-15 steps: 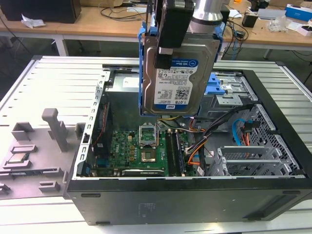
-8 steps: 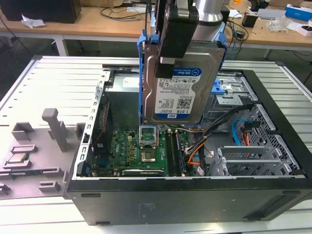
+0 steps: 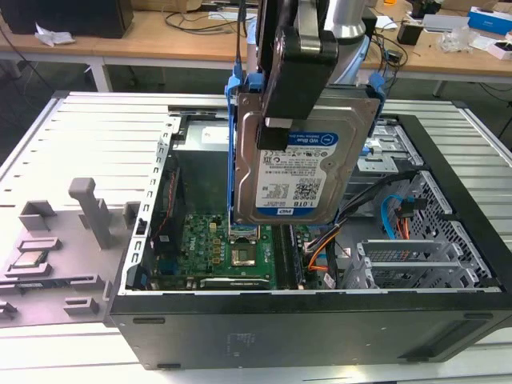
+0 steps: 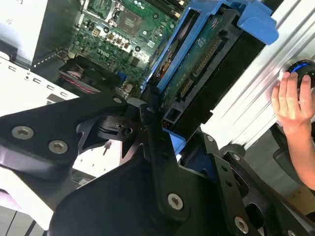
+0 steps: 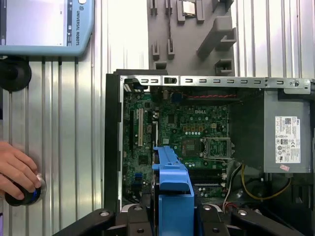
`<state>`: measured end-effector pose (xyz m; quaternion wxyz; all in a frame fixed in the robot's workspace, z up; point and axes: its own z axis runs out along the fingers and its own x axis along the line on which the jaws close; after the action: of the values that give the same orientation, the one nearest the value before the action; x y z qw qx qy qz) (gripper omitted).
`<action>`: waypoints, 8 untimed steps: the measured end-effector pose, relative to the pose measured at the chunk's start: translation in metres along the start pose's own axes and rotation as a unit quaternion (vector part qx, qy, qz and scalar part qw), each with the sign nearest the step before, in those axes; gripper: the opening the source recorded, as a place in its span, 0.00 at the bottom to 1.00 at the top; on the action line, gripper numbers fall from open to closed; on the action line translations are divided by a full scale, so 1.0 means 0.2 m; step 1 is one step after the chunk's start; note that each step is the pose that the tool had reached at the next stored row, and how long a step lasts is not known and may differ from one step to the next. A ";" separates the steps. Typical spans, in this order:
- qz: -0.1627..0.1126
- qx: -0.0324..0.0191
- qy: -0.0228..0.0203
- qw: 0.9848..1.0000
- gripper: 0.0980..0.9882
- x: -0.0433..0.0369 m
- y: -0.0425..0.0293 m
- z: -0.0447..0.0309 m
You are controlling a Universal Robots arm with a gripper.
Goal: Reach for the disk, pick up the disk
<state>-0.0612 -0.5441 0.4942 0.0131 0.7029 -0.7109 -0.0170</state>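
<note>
The gripper (image 3: pixel 282 128) has its fingers clamped on the top edge of the disk (image 3: pixel 300 172), which hangs upright, long axis vertical, straight below them and clear above the open case (image 3: pixel 448 240) and its board (image 3: pixel 240 252)

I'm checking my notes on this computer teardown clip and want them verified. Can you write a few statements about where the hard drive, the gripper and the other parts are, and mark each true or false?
1. The black gripper holds the flat silver metal disk with a blue plastic frame lifted above the open black computer case. True.
2. The disk lies flat on the green motherboard. False: it hangs upright in the air, label facing the exterior view.
3. A person's hand rests on a round black knob on the ribbed metal table. True.
4. The small square silver CPU chip sits in the motherboard socket. False: it rests in the grey plastic fixture outside the case.
</note>
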 end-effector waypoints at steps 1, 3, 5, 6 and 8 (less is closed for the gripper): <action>0.000 0.000 0.000 1.000 0.30 0.009 0.000 0.000; 0.000 0.000 0.000 1.000 0.30 0.031 0.000 0.001; 0.000 0.000 0.000 1.000 0.30 0.052 -0.001 0.001; 0.000 0.000 0.000 1.000 0.30 0.060 -0.001 0.001; 0.000 0.000 0.000 1.000 0.30 0.081 -0.001 0.002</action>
<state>-0.0611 -0.5603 0.4938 0.0131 0.7029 -0.7109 -0.0170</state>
